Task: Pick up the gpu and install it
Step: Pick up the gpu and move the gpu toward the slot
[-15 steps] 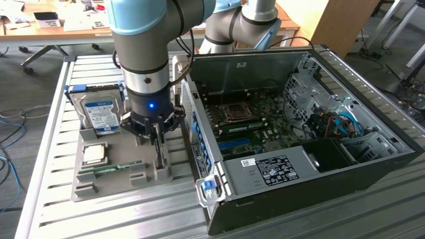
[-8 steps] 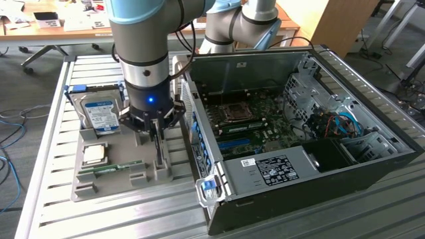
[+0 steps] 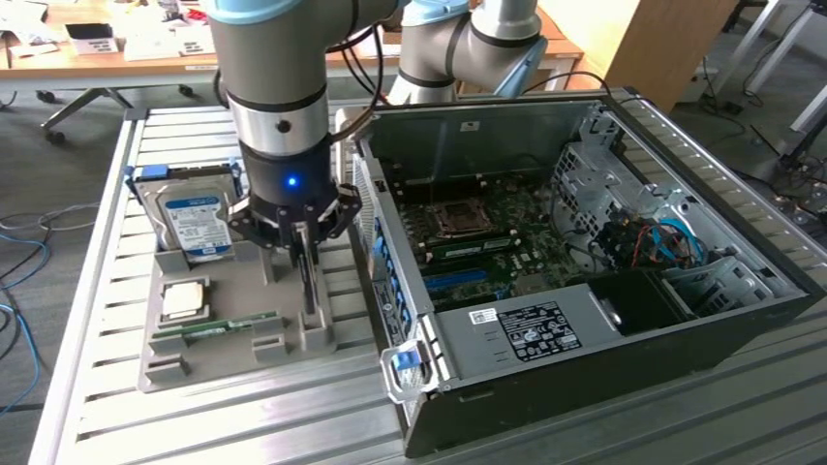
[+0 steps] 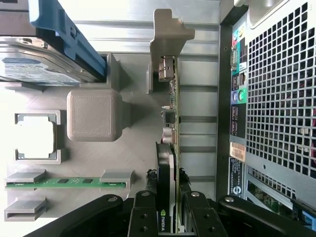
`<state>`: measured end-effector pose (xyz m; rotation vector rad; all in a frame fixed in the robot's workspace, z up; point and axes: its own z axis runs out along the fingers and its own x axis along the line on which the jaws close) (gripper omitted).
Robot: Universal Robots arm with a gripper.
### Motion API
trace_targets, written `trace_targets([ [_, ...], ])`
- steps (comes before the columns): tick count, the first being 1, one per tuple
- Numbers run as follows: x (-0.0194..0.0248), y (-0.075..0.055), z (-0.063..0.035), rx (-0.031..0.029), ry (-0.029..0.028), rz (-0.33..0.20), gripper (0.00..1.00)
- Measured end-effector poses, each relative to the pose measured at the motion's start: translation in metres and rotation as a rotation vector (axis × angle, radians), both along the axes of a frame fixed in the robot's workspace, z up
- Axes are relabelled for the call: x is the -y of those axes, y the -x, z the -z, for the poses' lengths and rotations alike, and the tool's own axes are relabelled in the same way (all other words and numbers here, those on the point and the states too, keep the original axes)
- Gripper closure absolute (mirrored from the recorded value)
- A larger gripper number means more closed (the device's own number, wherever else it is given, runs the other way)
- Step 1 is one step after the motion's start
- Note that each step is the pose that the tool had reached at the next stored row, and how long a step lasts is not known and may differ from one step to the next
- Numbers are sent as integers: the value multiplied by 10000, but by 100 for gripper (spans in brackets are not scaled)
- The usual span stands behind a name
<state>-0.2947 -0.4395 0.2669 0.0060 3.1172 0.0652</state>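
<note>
- Jaws narrow, pads pressed on both faces of the gpu (image 4: 166,160); gripper (image 4: 168,181) sits low over it.
- gpu stands on edge in its slot of the grey holder tray (image 4: 138,148), just beside the open PC case (image 3: 621,320); one end is hidden between the fingers.
- Green-white logo on the gpu cooler reads NVIDIA.
- Hard drive (image 3: 194,218) has a blue-white label, text too small to read.
- Power supply box (image 3: 530,329) carries a white label with barcodes, unreadable.
</note>
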Motion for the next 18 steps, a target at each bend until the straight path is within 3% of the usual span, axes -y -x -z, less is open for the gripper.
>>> trace_targets([
  [18,0,0,-58,0,0,-1,73],
])
